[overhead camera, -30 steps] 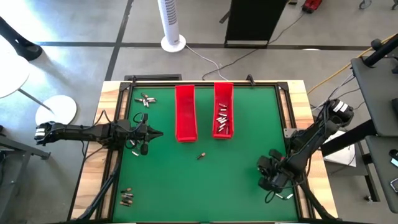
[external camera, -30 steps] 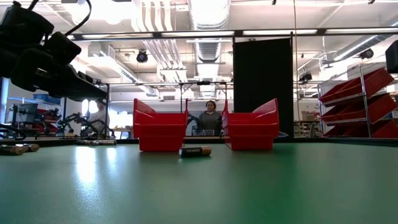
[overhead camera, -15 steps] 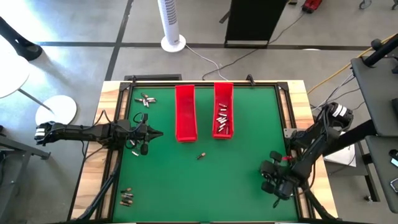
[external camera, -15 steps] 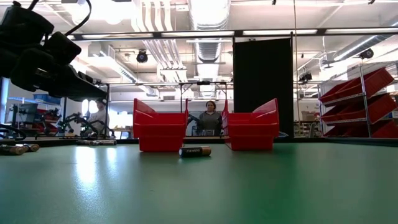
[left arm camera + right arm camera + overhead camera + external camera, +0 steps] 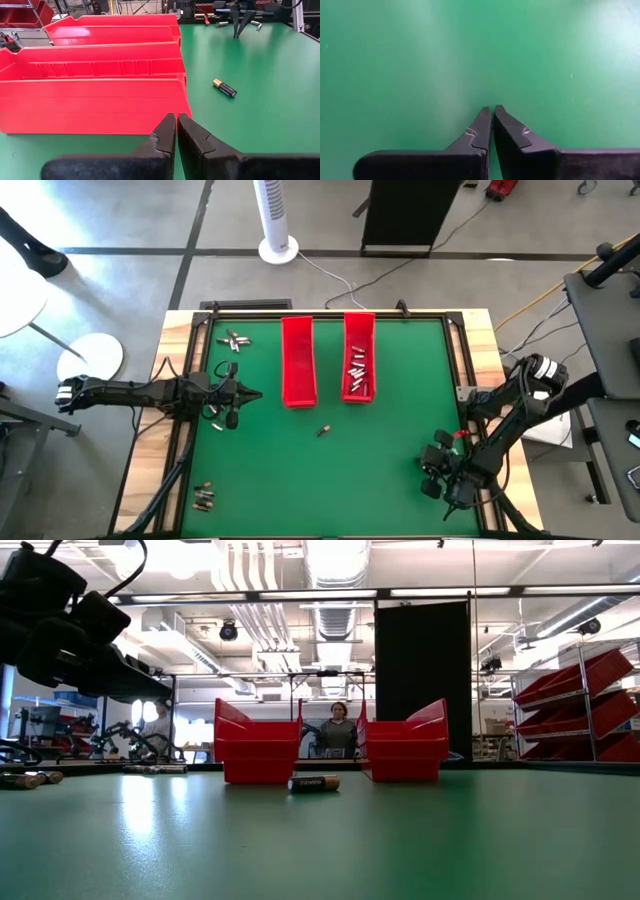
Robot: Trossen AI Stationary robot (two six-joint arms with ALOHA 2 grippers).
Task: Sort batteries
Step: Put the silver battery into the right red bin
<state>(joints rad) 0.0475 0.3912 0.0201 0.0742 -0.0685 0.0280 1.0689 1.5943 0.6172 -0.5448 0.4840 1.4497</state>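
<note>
**Currently: both grippers closed and empty, loose cell between them**

Only the high view shows all battery groups. The left gripper [image 5: 255, 394] sits with its fingers pressed together and holds nothing; it points at the left red tray [image 5: 298, 362], which stands just ahead of its tips. The right gripper [image 5: 430, 477] is likewise fully closed and empty, parked near the table's near right corner, well apart from both trays. 1 single battery [image 5: 323, 430] lies on the mat between the 2 grippers, nearer the left one. The right red tray [image 5: 359, 358] contains a cluster of silvery cells [image 5: 357, 372]. 1 group of batteries [image 5: 235, 339] lies beyond the left gripper toward the far edge, and another group [image 5: 204, 498] lies near the front left corner.

The left wrist view adds detail: the single battery [image 5: 224, 87] is dark with a gold end. The right wrist view shows only bare green mat [image 5: 420, 60] ahead of the closed fingers [image 5: 480, 127].

The low view shows the room: an industrial ceiling with ducts, a black panel [image 5: 423, 675], red shelving [image 5: 575, 705], and 1 seated person [image 5: 339, 730] behind the trays.
</note>
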